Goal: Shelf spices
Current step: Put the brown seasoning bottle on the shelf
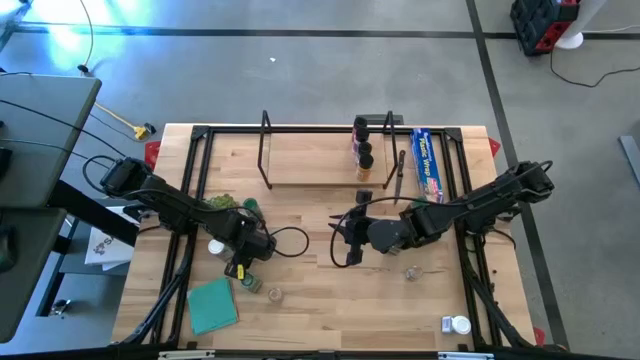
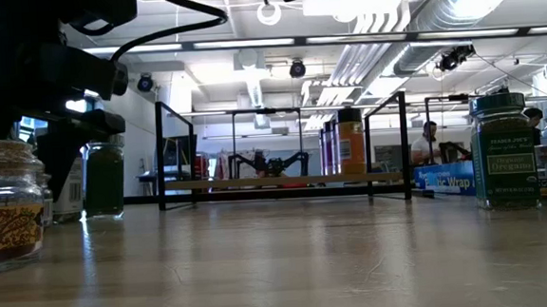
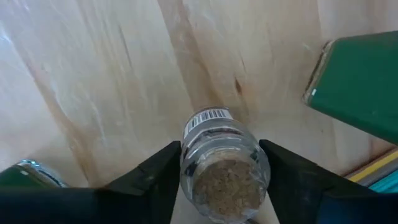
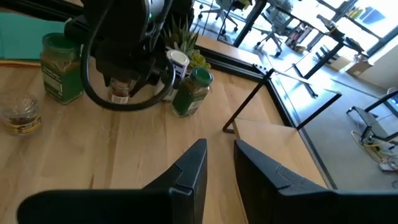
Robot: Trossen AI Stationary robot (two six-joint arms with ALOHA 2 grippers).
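Observation:
Spice jars stand scattered on the wooden table. My left gripper (image 1: 240, 264) points straight down near the table's left side, beside the teal square (image 1: 212, 305), closing on a clear jar of brown spice (image 3: 224, 168). My right gripper (image 1: 346, 240) hovers over the table's middle, slanting down; its fingers (image 4: 219, 155) stand a little apart with nothing between them. The shelf (image 1: 320, 165) stands at the far edge, with four jars (image 1: 362, 150) in a row at its right end. My left gripper is about to pinch the jar's round body (image 3: 186, 158) between its two fingers, one on each side, coming from above and pointing down. The jar is upright. In the right wrist view the jar's base (image 4: 118, 98) seems to rest on the table.
Two green-lidded jars (image 4: 61, 68) (image 4: 193, 90), a white-lidded jar (image 1: 215, 247) and a small jar (image 1: 272, 295) crowd my left gripper. Another jar (image 1: 410, 272) stands near my right arm, and one (image 1: 458, 324) at the near right. A blue wrap box (image 1: 430, 162) lies right of the shelf.

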